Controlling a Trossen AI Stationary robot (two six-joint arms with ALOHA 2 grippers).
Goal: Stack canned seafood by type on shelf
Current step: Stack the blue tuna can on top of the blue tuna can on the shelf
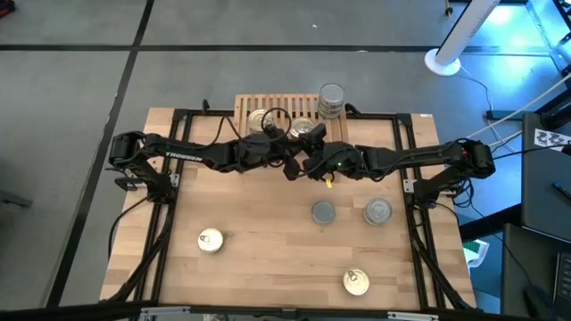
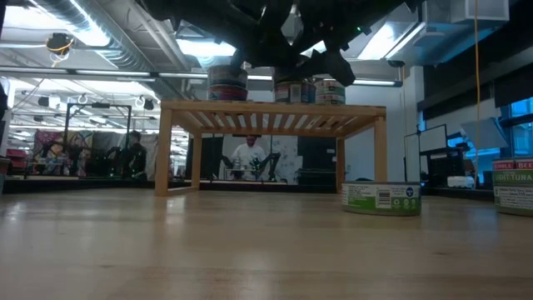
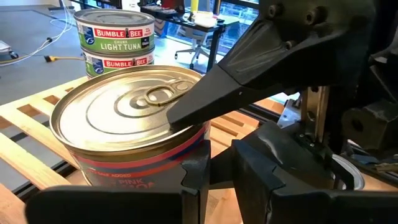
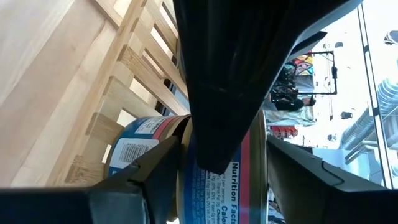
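On the slatted light-wood shelf (image 1: 284, 109), the right end effector (image 1: 308, 143) clamps a round gold-lidded tin (image 3: 134, 115).

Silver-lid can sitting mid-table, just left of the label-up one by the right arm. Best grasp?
Take the silver-lid can across its side wall, coming straight down from above. It sits upright and flat on the tabletop, short and round, so fingers should straddle its width. It has bare wood all round, and the neighbouring can stands apart, likely leaving finger room.
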